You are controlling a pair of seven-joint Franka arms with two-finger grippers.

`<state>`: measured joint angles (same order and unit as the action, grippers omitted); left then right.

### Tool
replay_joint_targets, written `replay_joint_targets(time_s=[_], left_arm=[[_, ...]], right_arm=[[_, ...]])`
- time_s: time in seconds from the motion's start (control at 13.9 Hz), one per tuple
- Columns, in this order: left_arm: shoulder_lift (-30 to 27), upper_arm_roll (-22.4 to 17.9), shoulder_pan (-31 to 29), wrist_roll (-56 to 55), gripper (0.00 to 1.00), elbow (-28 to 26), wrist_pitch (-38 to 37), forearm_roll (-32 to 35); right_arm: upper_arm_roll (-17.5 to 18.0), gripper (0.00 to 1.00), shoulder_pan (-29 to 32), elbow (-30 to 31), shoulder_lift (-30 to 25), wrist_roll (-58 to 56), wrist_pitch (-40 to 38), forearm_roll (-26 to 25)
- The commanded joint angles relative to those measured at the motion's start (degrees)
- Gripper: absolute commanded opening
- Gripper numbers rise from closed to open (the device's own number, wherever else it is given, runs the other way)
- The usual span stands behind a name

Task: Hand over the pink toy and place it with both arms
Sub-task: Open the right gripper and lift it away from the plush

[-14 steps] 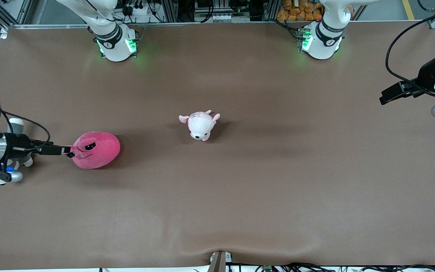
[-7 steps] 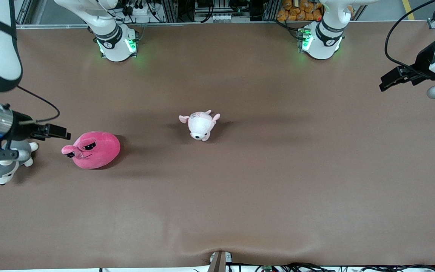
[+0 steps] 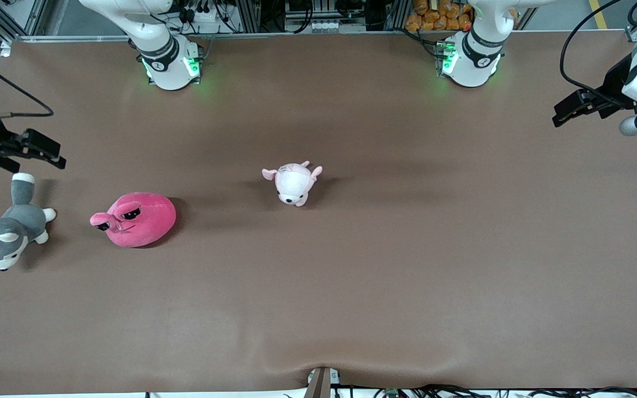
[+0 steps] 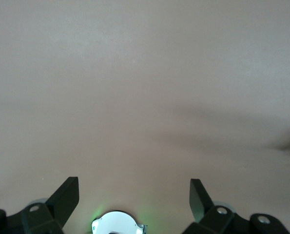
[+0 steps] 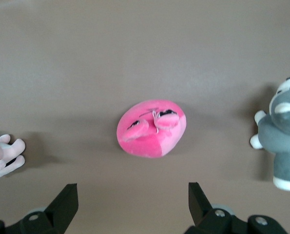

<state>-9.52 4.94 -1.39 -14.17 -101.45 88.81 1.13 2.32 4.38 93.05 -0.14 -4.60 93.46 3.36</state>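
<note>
The hot-pink toy (image 3: 136,219) lies on the brown table toward the right arm's end, with nothing touching it. It also shows in the right wrist view (image 5: 152,128). My right gripper (image 3: 42,150) is open and empty, raised above the table between the toy and the robots' bases. Its fingers (image 5: 67,202) stand wide apart. My left gripper (image 3: 570,109) is open and empty, up in the air over the left arm's end of the table. Its fingers (image 4: 67,195) are spread over bare table.
A grey-white husky plush (image 3: 6,232) lies beside the pink toy at the right arm's edge of the table, seen too in the right wrist view (image 5: 282,134). A small pale pink-white puppy plush (image 3: 293,183) sits mid-table.
My right gripper rose and drew back toward the robots' bases, uncovering the husky. The left gripper shifted a little. The toy stayed put.
</note>
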Motion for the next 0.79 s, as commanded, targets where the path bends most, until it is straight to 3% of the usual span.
replay_joint_targets(time_s=[0.0,0.22,0.36,0.72], left_arm=[[-0.33,0.07,-0.1,1.16,1.0,0.72,0.84,0.1],[-0.59,0.25,0.16,2.39,1.0,1.17,0.58,0.1],[-0.59,0.34,0.16,4.58,1.0,1.69,0.49,0.1],[4.68,0.25,-0.1,4.42,1.0,8.9,-0.83,0.63]], right_arm=[[-0.56,1.0,-1.82,2.22,-3.28,4.58,-3.0,-1.34],[-1.44,1.0,-3.49,2.22,-5.22,7.33,-6.09,-2.74],[-5.46,1.0,-6.73,1.96,-5.31,7.24,-6.62,-2.74],[-5.31,1.0,-5.44,1.87,-4.69,7.15,-5.05,-2.57]])
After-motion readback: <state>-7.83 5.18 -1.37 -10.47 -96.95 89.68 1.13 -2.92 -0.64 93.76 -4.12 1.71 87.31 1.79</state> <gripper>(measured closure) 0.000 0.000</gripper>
